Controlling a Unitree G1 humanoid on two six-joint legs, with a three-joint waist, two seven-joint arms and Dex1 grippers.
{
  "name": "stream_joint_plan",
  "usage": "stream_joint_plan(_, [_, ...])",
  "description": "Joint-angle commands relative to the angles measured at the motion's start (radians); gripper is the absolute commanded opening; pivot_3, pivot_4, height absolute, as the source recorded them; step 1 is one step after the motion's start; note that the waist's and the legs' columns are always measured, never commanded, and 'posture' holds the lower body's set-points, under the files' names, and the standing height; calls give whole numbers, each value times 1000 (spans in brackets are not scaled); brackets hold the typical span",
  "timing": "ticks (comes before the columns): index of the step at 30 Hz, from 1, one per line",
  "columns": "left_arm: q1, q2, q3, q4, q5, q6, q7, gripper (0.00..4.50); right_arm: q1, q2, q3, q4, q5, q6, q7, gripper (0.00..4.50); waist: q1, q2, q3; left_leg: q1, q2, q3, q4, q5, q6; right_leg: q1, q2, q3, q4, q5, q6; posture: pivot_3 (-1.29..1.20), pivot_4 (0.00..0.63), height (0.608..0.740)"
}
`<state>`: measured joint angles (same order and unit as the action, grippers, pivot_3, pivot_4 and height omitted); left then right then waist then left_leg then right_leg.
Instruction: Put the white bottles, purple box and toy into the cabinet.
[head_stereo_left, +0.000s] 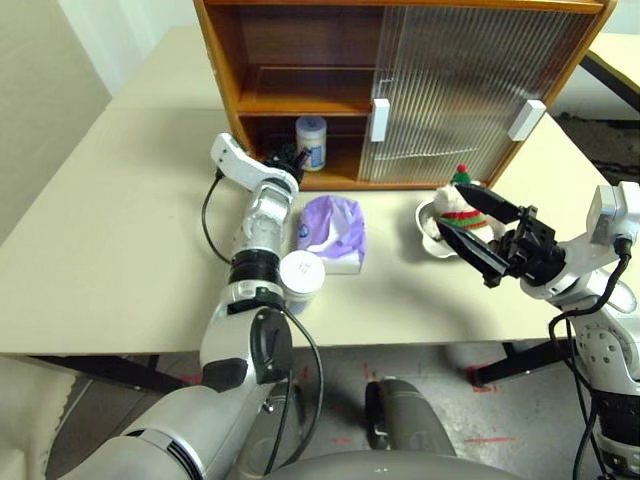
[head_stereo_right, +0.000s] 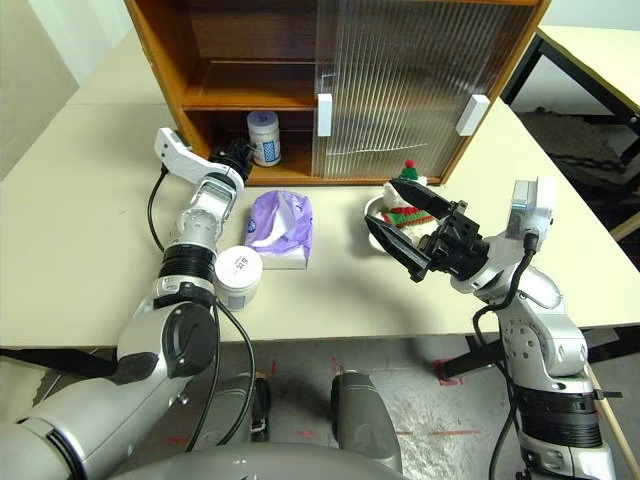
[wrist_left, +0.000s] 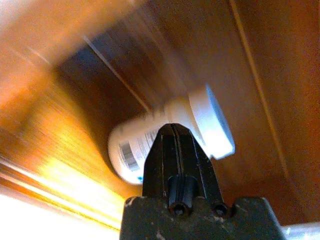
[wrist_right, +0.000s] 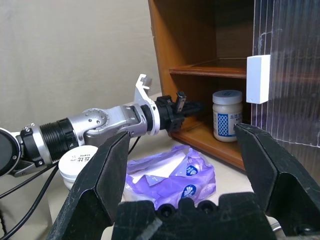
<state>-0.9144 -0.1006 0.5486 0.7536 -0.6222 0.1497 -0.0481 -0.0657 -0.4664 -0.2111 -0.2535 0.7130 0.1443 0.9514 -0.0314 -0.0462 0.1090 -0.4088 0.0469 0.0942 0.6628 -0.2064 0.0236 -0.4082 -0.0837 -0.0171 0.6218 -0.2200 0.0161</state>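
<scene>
Nearest the table's front edge, 1 white bottle (head_stereo_right: 238, 277) waits beside the purple box (head_stereo_right: 281, 228) while the empty left gripper (wrist_right: 186, 108), fingers pressed together, sits by the bottle (head_stereo_left: 311, 142) already on the cabinet (head_stereo_left: 300, 100) floor, and the right gripper (head_stereo_left: 480, 235) spreads beside the toy (head_stereo_left: 460, 208), probably next.

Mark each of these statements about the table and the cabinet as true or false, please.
1. One white bottle stands inside the cabinet. True.
2. The purple box is already in the cabinet. False: it lies on the table in front of the cabinet.
3. The right gripper is open. True.
4. The left gripper holds a bottle. False: it is shut and empty, at the cabinet's opening.
5. The toy sits on the cabinet's shelf. False: it sits in a dish on the table.
</scene>
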Motion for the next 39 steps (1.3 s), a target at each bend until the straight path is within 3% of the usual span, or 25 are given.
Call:
stream_joint_plan(1, [-61,-16,70,89,-82,-53,10,9,0,-16,-18,-2,10,6,8,4500,2,0,0,0,0,0,0,0,0,0,0,0,0,0,0,-20,69,740])
stream_joint_plan(21, [-210,54,163,448,-140,-208,-83,9,13,-38,-27,-32,21,19,-6,4500,-4,-1,1,-1,0,0,-1,0,0,0,0,-1,-3,0,0,-41,60,740])
stream_joint_plan(39, [-249,67,148,530,-104,-46,-142,9,35,-40,-34,-69,26,26,-32,4500,-4,-1,1,-2,0,0,-1,0,0,0,0,-1,-3,0,0,-54,49,740])
